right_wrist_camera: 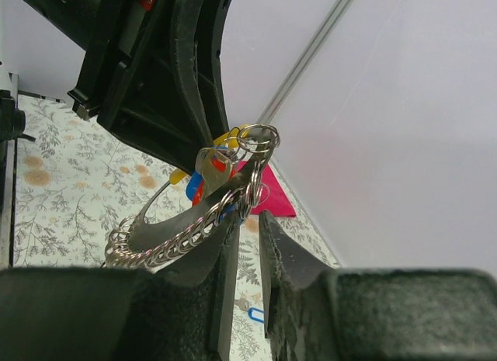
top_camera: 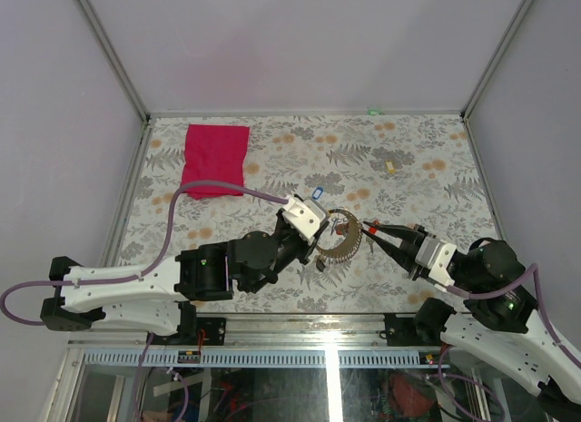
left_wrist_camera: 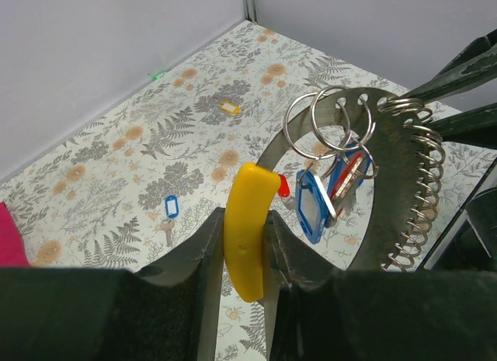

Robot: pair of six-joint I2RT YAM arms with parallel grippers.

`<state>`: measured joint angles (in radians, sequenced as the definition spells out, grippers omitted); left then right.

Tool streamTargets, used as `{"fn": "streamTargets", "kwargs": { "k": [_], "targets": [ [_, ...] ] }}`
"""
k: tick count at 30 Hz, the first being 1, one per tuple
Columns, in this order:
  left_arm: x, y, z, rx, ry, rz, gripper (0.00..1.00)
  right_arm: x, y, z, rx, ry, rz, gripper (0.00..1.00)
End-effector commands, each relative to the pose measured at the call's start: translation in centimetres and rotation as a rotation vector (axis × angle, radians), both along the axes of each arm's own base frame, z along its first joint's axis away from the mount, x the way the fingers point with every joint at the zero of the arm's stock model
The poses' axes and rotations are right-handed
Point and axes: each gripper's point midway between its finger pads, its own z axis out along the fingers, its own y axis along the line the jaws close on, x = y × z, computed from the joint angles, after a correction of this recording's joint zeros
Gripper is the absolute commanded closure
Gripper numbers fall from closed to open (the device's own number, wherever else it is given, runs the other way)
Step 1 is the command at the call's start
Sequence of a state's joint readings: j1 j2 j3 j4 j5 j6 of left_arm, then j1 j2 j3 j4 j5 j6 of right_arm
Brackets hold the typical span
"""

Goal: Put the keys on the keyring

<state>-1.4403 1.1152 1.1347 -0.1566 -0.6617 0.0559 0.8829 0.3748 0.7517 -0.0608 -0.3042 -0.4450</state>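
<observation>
Left claw is being pressed on a curved yellow plastic piece, and the flat grey metal keyring is being held above the floral bench. Right claw is being set at the wire loops, grip impossible to tell. Steadiness is being demanded. Glossy tagged keys are being carried there; one blue key is lying loose.

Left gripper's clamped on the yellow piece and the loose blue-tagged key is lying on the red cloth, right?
Not quite. The left gripper is clamped on the yellow piece, but the blue-tagged key lies on the patterned table, apart from the red cloth, as the top external view shows.
</observation>
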Motion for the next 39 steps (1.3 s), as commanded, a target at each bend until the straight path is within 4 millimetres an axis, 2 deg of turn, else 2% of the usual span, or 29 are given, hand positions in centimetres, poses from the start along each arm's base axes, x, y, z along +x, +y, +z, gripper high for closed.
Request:
{"fn": "streamTargets", "kwargs": {
  "k": [1, 12, 22, 28, 37, 39],
  "targets": [
    [-0.2, 0.5, 3.7, -0.134, -0.004, 0.003, 1.0, 0.1, -0.4, 1.8, 0.062, -0.038, -0.019, 0.77],
    [-0.2, 0.3, 3.4, -0.132, -0.001, 0.002, 1.0, 0.3, -0.6, 2.8, 0.13, -0.028, -0.031, 0.73],
    [-0.2, 0.3, 3.4, -0.131, -0.002, 0.0, 1.0, 0.6, -0.9, 2.9, 0.149, -0.021, -0.05, 0.76],
    [-0.2, 0.3, 3.4, -0.133, 0.0, -0.001, 1.0, 0.8, -1.1, 3.0, 0.159, -0.014, -0.066, 0.72],
    [-0.3, 0.1, 3.5, -0.132, -0.001, -0.008, 1.0, 0.6, -0.7, 3.2, 0.172, -0.005, -0.044, 0.75],
    [-0.4, 0.1, 3.5, -0.13, -0.002, -0.011, 1.0, 0.6, -0.6, 3.3, 0.171, -0.005, -0.038, 0.78]
  ]
}}
